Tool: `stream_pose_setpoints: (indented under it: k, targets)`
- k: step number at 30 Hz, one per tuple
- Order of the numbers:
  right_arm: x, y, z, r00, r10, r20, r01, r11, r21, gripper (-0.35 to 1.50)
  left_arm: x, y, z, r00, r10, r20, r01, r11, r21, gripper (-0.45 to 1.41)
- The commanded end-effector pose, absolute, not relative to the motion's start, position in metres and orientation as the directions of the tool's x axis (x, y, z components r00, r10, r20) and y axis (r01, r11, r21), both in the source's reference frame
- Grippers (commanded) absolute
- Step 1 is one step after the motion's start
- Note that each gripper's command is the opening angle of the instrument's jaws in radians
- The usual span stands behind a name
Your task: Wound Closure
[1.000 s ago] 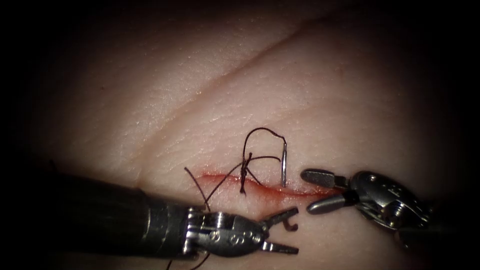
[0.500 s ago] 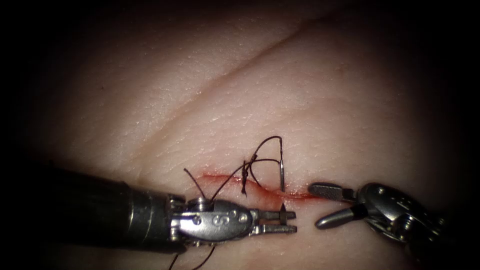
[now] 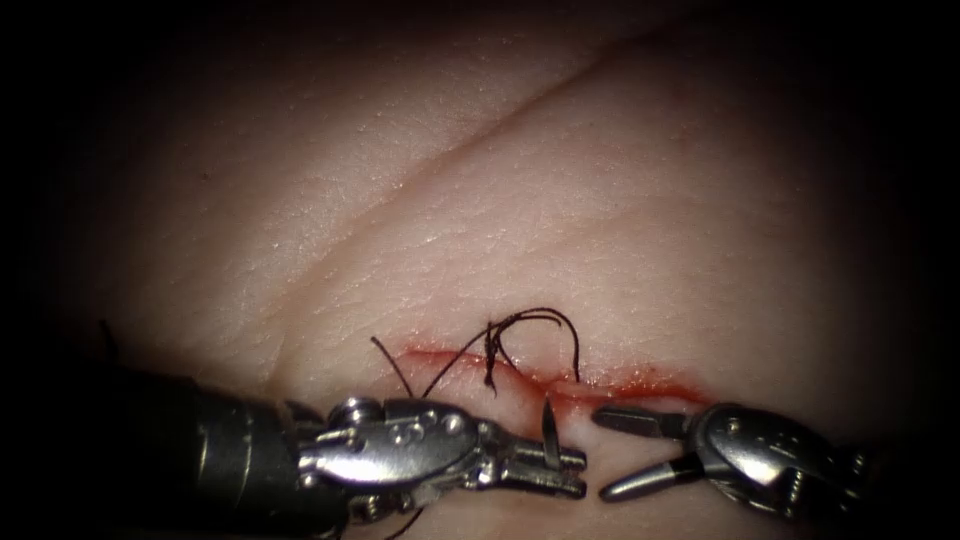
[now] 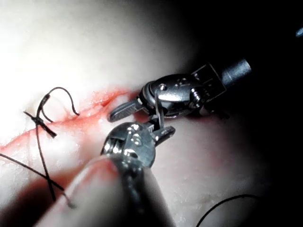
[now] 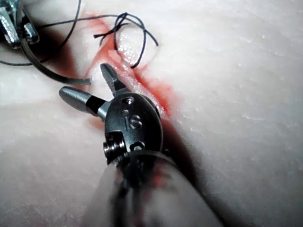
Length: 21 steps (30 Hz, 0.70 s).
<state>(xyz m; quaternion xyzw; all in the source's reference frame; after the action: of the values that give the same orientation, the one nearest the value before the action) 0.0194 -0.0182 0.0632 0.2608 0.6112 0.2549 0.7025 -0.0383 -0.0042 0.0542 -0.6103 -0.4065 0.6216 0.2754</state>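
1. Across the tissue (image 3: 520, 190) runs the cut (image 3: 640, 382), a near-level red line with red fluid (image 3: 655, 383) along it, brightest toward its right end.
2. Knot (image 3: 490, 350): a tied stitch sits on the cut, left of its middle, with cut ends (image 3: 388, 355) trailing to the left.
3. Thread (image 3: 555, 318): a dark loop rises from the knot, arches to the right and dips into the cut just right of the knot; the same loop is seen in the right wrist view (image 5: 142, 35) and the left wrist view (image 4: 59, 92).
4. Left tool (image 3: 572, 470): lies below the cut, pointing right, jaws pressed together on the needle.
5. Needle (image 3: 548, 425): pinched near its tip end, its short visible part standing up from the jaws toward the cut; in the left wrist view (image 4: 157, 111) it rises as a thin curved wire from the jaws, and in the right wrist view (image 5: 52, 73) its body curves down into the tissue by the cut. Its tip is out of the tissue, its rear part still in it.
6. Right tool (image 3: 605, 455): just right of the left tool's tips, below the right end of the cut, jaws spread wide, holding nothing; the upper jaw lies close along the cut. Same spread is seen in the right wrist view (image 5: 83, 85).
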Motion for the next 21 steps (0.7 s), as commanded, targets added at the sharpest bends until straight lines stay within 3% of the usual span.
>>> stream_pose_setpoints:
  k: [1, 14, 21]
  targets:
    - [0.0206, -0.0189, 0.0636, 0.125, 0.675, -0.727, -0.037, 0.736, 0.676, 1.32, -0.0386, -0.0046, 0.0543, -0.102, 0.844, -0.527, 0.164, -0.508, -0.846, -0.45]
    - [0.022, -0.0186, 0.0646, 0.146, 0.644, -0.751, -0.044, 0.762, 0.646, 1.28, -0.0377, -0.0059, 0.0505, -0.094, 0.853, -0.514, 0.245, -0.481, -0.842, -0.45]
    - [0.0219, -0.019, 0.0662, 0.182, 0.629, -0.755, -0.037, 0.772, 0.634, 1.13, -0.0373, -0.0067, 0.048, -0.097, 0.852, -0.514, 0.263, -0.476, -0.839, -0.45]
